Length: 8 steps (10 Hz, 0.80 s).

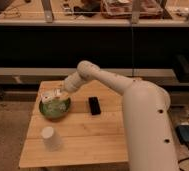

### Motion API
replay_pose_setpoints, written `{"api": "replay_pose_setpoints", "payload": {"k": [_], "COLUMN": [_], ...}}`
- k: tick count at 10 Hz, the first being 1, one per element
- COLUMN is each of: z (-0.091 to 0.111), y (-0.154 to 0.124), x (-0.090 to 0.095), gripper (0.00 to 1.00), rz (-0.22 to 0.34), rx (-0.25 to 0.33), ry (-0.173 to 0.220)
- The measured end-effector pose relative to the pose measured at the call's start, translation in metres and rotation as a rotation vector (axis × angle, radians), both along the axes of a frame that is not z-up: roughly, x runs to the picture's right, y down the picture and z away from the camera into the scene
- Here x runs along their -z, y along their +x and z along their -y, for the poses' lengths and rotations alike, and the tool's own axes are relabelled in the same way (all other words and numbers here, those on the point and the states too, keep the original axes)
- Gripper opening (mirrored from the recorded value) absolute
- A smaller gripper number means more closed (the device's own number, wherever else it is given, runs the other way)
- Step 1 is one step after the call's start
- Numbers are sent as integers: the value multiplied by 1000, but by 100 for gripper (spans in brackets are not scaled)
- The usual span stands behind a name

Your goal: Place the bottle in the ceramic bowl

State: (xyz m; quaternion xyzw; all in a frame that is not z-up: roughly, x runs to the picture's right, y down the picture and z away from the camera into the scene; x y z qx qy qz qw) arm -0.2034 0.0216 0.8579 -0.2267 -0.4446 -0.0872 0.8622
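The ceramic bowl point(54, 109), dark green with a lighter green inside, sits at the left rear of the wooden table point(88, 135). My gripper point(54, 96) hangs at the bowl's rear rim, reaching in from the right. It is shut on the small white bottle point(48, 96), which it holds just over the bowl's inside, tilted roughly level. The bottle's lower side is close to the bowl; I cannot tell whether they touch.
A white cup point(50, 138) stands upside down near the table's front left. A flat black object point(94, 105) lies right of the bowl. My white arm point(138, 105) covers the table's right side. Dark shelving stands behind the table.
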Motion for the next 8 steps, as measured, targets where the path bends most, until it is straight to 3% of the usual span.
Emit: {"api": "replay_pose_setpoints", "payload": {"k": [2,8], "z": [-7,-19], "y": [-3,-3], "x": [-3,-17], "gripper": [10,71], "rz": [2,-21], "rx": [16,48], "ry": [-15,-60]}}
